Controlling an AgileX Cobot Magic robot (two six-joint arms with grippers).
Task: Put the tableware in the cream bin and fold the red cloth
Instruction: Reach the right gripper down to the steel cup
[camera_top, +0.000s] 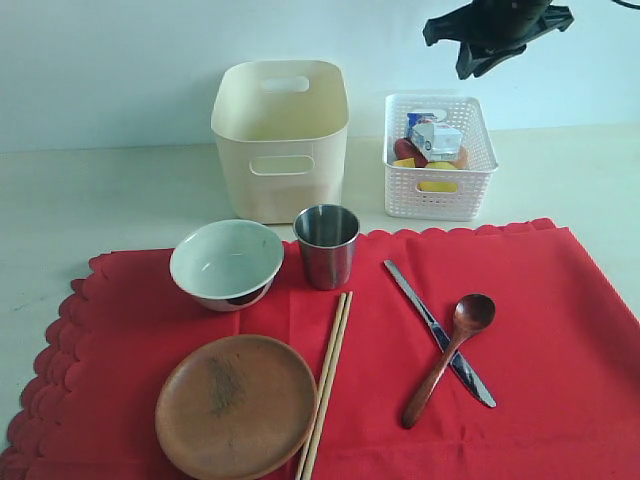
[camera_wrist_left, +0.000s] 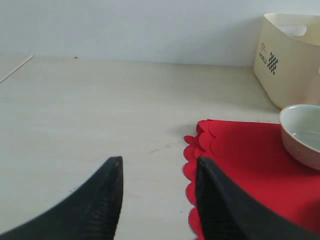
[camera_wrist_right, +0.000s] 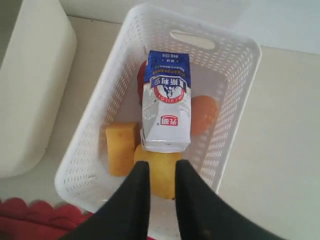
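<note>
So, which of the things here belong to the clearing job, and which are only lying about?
For the job: bowl, cup, plate, chopsticks, knife, spoon, cream bin, red cloth.
Lying about: basket, with milk carton and yellow block inside.

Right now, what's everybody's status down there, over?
Left gripper open, empty, by red cloth edge. Right gripper jaws narrow, empty, over white basket. Bowl, cup, plate, chopsticks, knife, spoon on cloth; cream bin looks empty. Nothing blocking.
</note>
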